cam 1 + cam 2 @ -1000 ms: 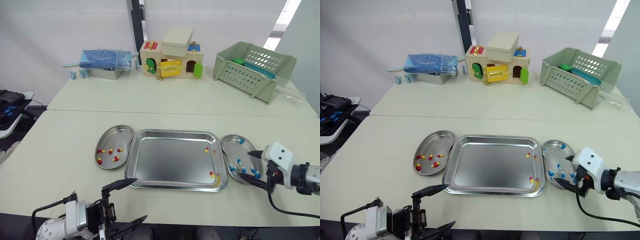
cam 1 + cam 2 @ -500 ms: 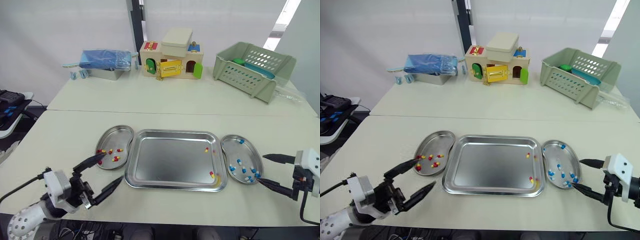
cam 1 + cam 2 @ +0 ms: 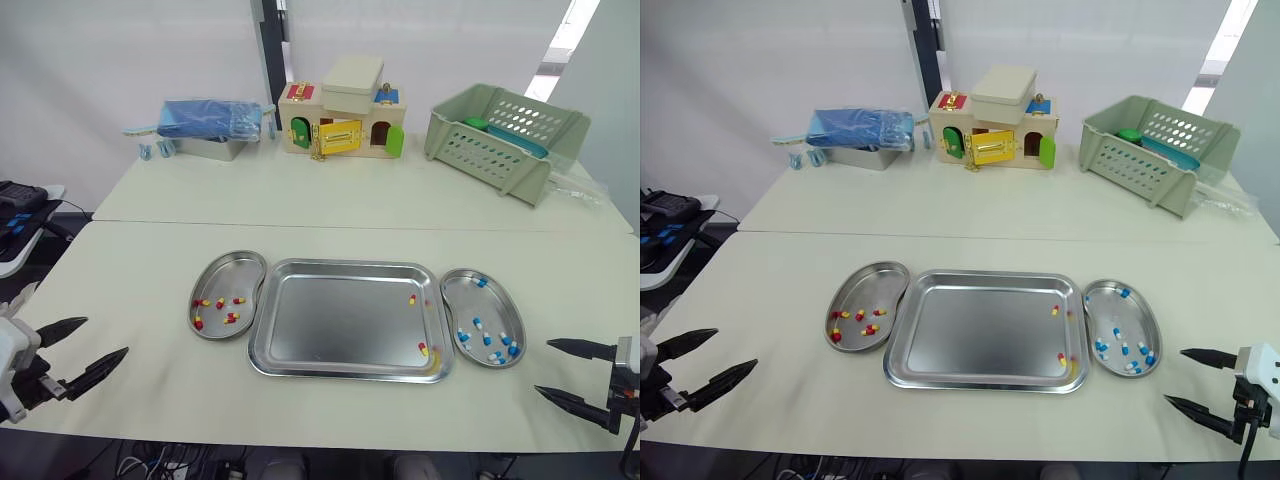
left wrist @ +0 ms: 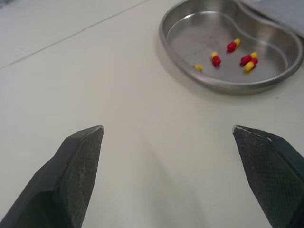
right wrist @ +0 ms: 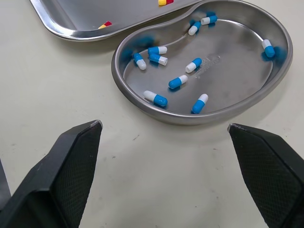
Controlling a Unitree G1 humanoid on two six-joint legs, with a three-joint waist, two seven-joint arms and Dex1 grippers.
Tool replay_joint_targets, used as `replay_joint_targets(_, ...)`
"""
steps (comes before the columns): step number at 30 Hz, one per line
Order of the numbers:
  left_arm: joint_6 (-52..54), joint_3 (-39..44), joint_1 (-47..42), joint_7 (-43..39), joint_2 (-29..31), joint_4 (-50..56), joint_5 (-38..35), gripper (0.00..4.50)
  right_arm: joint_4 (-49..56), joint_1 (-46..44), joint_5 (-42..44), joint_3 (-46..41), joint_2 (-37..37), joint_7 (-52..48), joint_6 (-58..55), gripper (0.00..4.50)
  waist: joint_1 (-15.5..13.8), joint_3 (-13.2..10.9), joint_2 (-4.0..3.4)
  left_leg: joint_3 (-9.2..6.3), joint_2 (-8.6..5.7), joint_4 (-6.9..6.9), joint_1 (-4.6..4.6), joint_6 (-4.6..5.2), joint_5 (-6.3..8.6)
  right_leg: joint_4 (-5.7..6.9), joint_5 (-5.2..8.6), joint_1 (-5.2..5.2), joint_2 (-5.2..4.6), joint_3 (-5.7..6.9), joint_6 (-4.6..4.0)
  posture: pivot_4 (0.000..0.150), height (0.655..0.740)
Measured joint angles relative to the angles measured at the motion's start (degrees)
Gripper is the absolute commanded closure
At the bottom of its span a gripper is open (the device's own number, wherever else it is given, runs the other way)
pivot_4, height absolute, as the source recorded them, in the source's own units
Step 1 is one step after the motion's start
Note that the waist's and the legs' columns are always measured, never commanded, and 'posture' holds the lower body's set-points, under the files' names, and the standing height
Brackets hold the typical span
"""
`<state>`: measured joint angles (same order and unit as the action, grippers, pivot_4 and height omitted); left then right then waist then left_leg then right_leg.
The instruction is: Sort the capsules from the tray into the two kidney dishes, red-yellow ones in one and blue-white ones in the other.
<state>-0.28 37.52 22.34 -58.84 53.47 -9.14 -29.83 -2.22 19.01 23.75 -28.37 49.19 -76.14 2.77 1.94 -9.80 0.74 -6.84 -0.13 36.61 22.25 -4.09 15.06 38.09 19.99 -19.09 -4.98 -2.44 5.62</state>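
Looking down from the head: a steel tray (image 3: pixel 345 263) sits mid-worktop (image 3: pixel 130 260) between a left dish (image 3: pixel 232 275) and a right dish (image 3: pixel 490 305). Two red-yellow capsules (image 3: pixel 424 349), perhaps more, lie by its right edge. The left claw (image 3: pixel 106 336) and right claw (image 3: pixel 542 366) hang near the front edge, fingers apart, empty.

Left wrist: the left dish holds red-yellow ones.

Right wrist: the right dish holds blue-white capsules (image 5: pixel 175 82).

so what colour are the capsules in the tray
The capsules are red and yellow; the left eye view shows them best.
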Motion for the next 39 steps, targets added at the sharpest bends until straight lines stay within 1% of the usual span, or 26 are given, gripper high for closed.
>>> replay_joint_targets(5,-0.33,0.03,-3.63,-2.01,3.19,-5.87,2.91,0.00,0.21,-1.03,-0.01,0.42,1.18,1.07,-1.82,0.02,0.04,-0.01,-0.01,0.03,0.01,-0.04,-0.05,0.00,0.00,0.02,0.00,0.00,0.00,-0.03,0.00,0.150,0.7400)
replay_joint_targets(13,-0.51,0.03,-8.03,-3.88,4.20,-10.66,5.52,0.00,1.30,-2.06,-0.04,0.95,1.27,3.57,-3.31,0.02,0.04,-0.01,-0.01,0.10,0.03,-0.13,-0.14,0.00,0.00,0.02,0.00,-0.01,0.00,-0.07,0.00,0.150,0.7400)
replay_joint_targets(23,-0.02,-0.09,-8.54,-5.48,4.23,-10.74,7.04,0.00,-0.65,0.01,-0.04,1.54,0.52,3.36,-0.62,0.02,0.04,0.00,0.00,0.17,0.05,-0.18,-0.19,0.00,0.00,0.02,0.00,0.00,0.00,-0.14,0.00,0.150,0.7400)
replay_joint_targets(28,1.44,-1.84,-7.51,-6.48,4.90,-10.72,8.81,0.00,-3.19,1.04,-0.01,1.45,-0.05,2.32,1.60,0.02,0.15,0.00,0.00,0.26,0.07,-0.22,-0.28,0.00,0.00,0.04,0.00,0.00,0.00,-0.22,0.00,0.150,0.7400)
replay_joint_targets(33,2.20,-2.30,-8.72,-7.11,5.40,-10.70,9.66,0.00,-4.86,1.11,0.30,1.40,-0.64,1.90,2.96,0.02,0.12,0.01,0.01,0.27,0.07,-0.24,-0.29,0.00,0.00,0.04,0.00,0.01,0.00,-0.22,0.00,0.150,0.7400)
replay_joint_targets(39,3.50,-5.13,-12.45,-8.17,6.13,-8.10,9.83,0.00,-2.70,3.20,2.51,0.23,-5.64,2.61,5.81,0.02,0.07,0.00,-0.01,0.28,0.07,-0.25,-0.28,-0.01,0.00,0.04,0.00,0.01,-0.01,-0.24,0.00,0.150,0.7400)
